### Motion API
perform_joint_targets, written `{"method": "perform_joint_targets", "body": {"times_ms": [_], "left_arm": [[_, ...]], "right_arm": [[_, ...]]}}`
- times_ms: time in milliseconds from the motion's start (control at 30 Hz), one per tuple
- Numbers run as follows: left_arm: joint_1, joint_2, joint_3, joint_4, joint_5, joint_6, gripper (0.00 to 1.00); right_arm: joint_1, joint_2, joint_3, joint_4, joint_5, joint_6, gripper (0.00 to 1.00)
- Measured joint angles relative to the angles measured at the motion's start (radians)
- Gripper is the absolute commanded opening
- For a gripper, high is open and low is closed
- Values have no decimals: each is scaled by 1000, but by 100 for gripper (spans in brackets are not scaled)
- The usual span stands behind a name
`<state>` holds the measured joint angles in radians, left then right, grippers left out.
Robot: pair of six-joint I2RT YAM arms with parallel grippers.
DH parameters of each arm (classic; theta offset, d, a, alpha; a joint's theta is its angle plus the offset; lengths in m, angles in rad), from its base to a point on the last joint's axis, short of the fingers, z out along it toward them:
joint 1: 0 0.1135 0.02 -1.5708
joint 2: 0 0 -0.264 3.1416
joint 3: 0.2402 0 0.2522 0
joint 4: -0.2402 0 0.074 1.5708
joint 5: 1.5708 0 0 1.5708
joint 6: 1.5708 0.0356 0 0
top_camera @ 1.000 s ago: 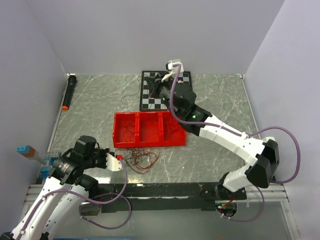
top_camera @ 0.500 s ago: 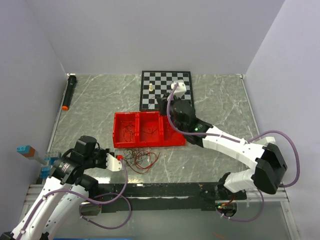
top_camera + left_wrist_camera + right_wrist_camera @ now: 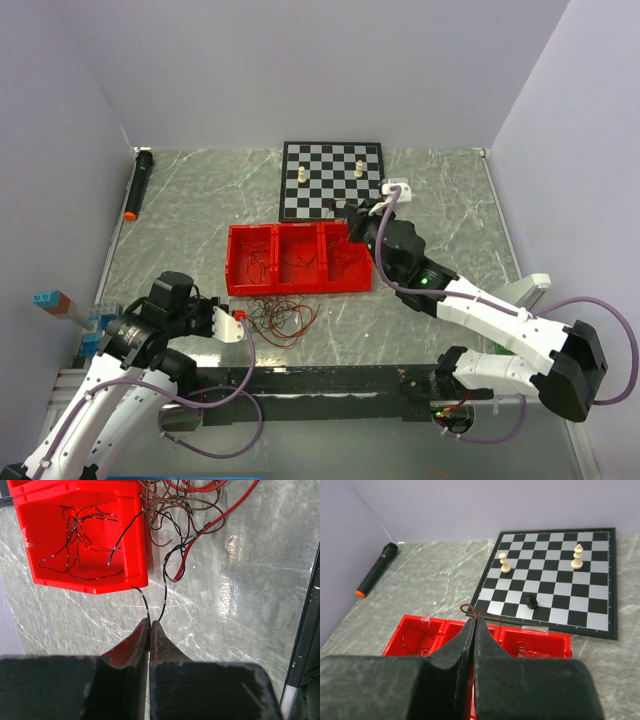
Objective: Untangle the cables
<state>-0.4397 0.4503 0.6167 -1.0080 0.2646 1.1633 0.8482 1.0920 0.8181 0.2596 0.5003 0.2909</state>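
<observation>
Cables (image 3: 283, 320) lie before left jaws, which, like right jaws, pinch a strand.

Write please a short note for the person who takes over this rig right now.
Left gripper: shut on a black wire that runs up into the tangle.
Right gripper: shut on a brown wire, over the red bin.
Done: a few wires lie in the bin's compartments.
Left: the tangle in front of the bin. Probably drop the brown wire in, then pull the black one free.
</observation>
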Motion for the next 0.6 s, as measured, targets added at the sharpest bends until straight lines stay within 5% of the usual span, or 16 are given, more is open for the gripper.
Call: {"method": "perform_joint_targets", "body": {"times_ms": [600], "left_arm": [[0, 1, 0, 0, 0, 0, 6]], "right_arm": [[-5, 55, 16, -72, -170, -27, 0]]}}
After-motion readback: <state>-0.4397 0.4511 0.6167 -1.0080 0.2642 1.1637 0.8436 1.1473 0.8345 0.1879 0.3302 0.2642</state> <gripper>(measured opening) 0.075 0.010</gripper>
